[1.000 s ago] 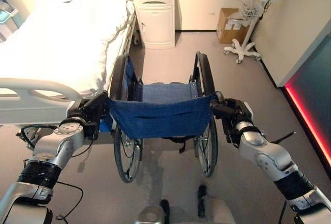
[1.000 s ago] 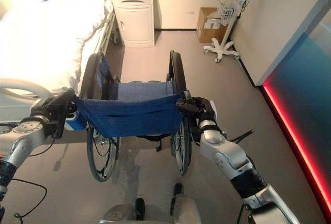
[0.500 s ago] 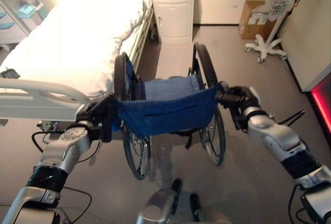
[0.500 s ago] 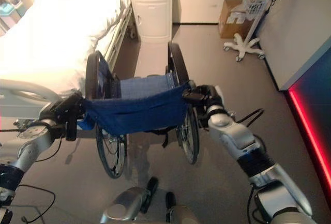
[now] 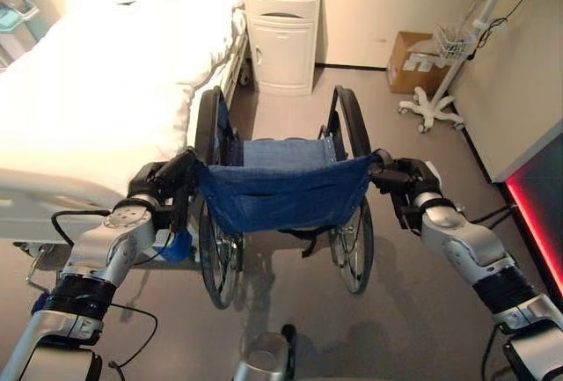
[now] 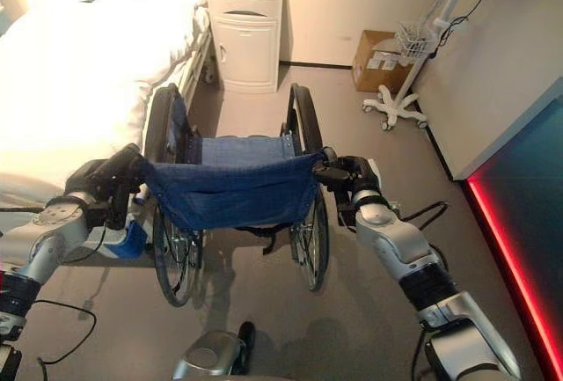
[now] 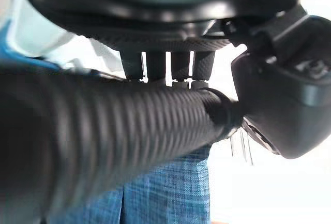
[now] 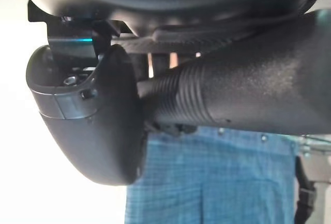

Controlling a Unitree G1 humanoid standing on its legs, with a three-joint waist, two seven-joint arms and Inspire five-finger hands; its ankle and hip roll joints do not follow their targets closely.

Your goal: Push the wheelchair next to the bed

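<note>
while the wheelchair [image 5: 281, 201] is standing on the grey floor [image 5: 413, 311] just in front of the robot, both hands are gripping its push handles: the left hand [image 5: 169, 189] is curling its fingers [image 7: 165, 64] round the ribbed left grip [image 7: 103, 141], and the right hand [image 5: 400, 183] is closing in the same way round the right grip [image 8: 248, 94], its thumb [image 8: 88, 115] wrapping the end. the blue fabric backrest [image 5: 283, 196] is hanging slack between the two hands, with the blue seat [image 5: 286, 152] and the two big wheels beyond it. the chair's left wheel [image 5: 207, 130] is sitting just beside the white hospital bed [image 5: 97, 108], which is running along the robot's left. farther off, a white bedside cabinet [image 5: 281, 33] is standing against the wall, and to the right a cardboard box [image 5: 413, 60] and a wheeled stand [image 5: 435, 104] carrying a wire basket are waiting near the corner.
</note>
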